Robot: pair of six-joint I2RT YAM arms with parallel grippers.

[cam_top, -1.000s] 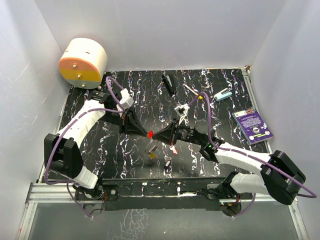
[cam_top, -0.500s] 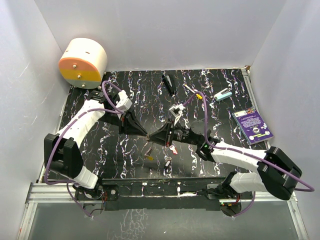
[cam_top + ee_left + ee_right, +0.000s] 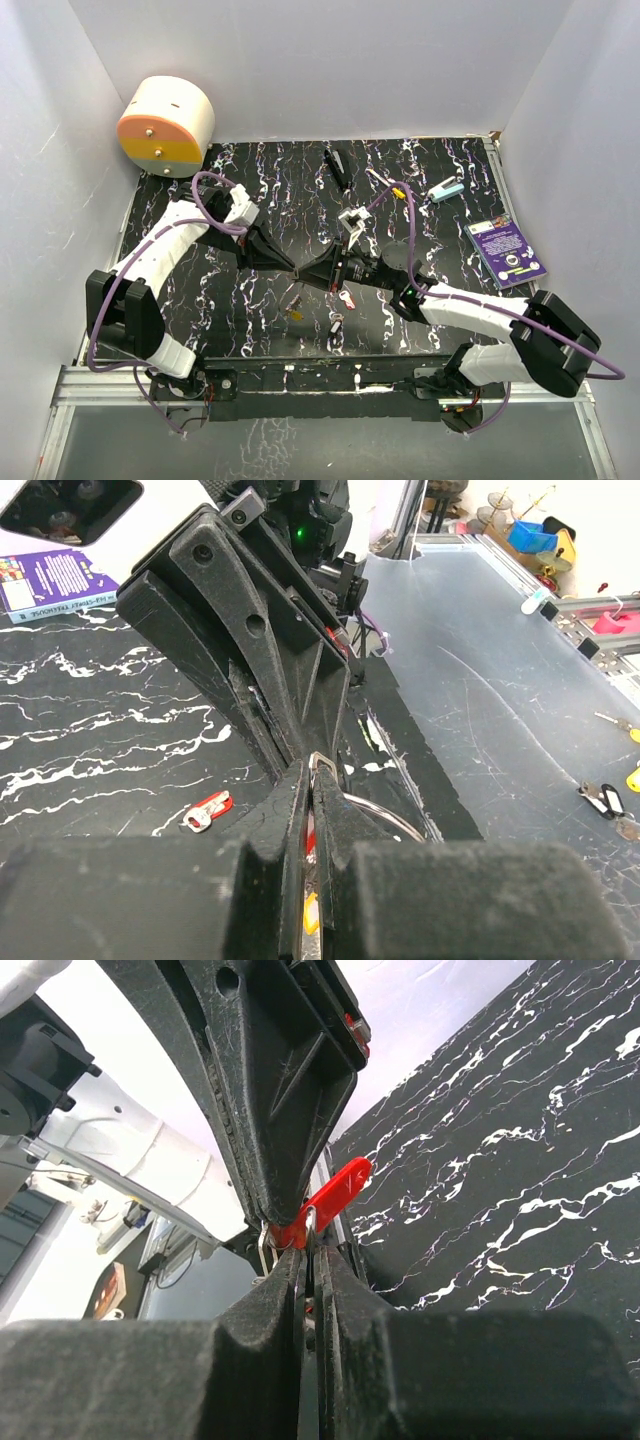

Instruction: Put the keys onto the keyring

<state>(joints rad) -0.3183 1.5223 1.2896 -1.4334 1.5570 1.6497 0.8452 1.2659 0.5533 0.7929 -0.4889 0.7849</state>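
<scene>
My left gripper (image 3: 293, 270) and right gripper (image 3: 303, 274) meet tip to tip above the middle of the black marbled mat. The left gripper (image 3: 312, 770) is shut on a red key (image 3: 335, 1192), which sticks out sideways past its fingers. The right gripper (image 3: 312, 1250) is shut on the keyring (image 3: 390, 818), a thin silver wire whose arc runs beside the left finger and loops by the red key's end (image 3: 263, 1248). Below the tips are a yellow key (image 3: 296, 314), a pink key (image 3: 347, 298) and a black key (image 3: 336, 326).
A cream and orange round box (image 3: 165, 125) stands at the back left. A long black bar (image 3: 337, 168), a white stick with yellow tip (image 3: 385, 183) and a teal object (image 3: 446, 189) lie at the back. A purple booklet (image 3: 507, 252) lies at the right edge.
The right gripper has shifted slightly left and closed up tip to tip with the left one. The red key that showed between them from above is now hidden there. The loose keys have not moved.
</scene>
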